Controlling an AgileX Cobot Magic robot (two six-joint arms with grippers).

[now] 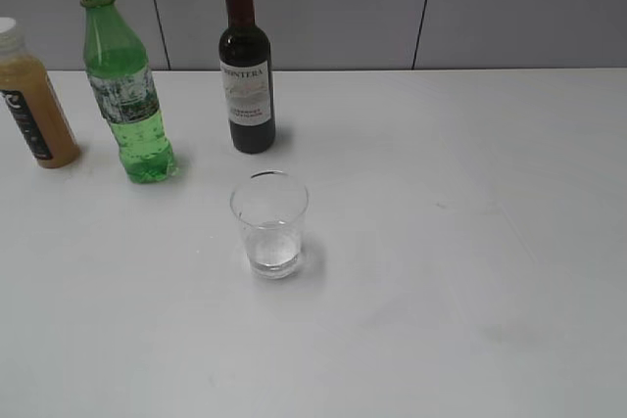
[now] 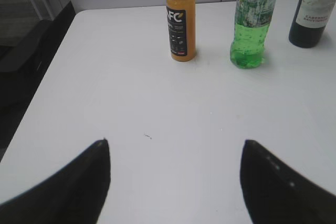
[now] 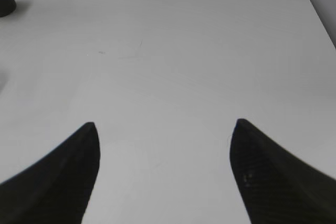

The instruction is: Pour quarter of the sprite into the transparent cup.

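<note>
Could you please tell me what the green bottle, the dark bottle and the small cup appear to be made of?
The sprite looks like thin glossy green plastic: translucent, with bubbles showing through. The wine bottle seems dark glass with a paper label and a red cap. The transparent cup is clear and colourless, with a thick base; whether it is glass or hard plastic cannot be told.

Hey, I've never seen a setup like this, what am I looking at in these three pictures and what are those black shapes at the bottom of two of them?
It is a two-armed robot at a white table. One picture looks down at the table from the front; the other two come from cameras on the wrists. The black shapes are fingertips: the left gripper and right gripper, both open and holding nothing. On the table stand an orange juice bottle, a green sprite bottle, a dark wine bottle and a clear cup. The cup sits in front of the bottles.
</note>
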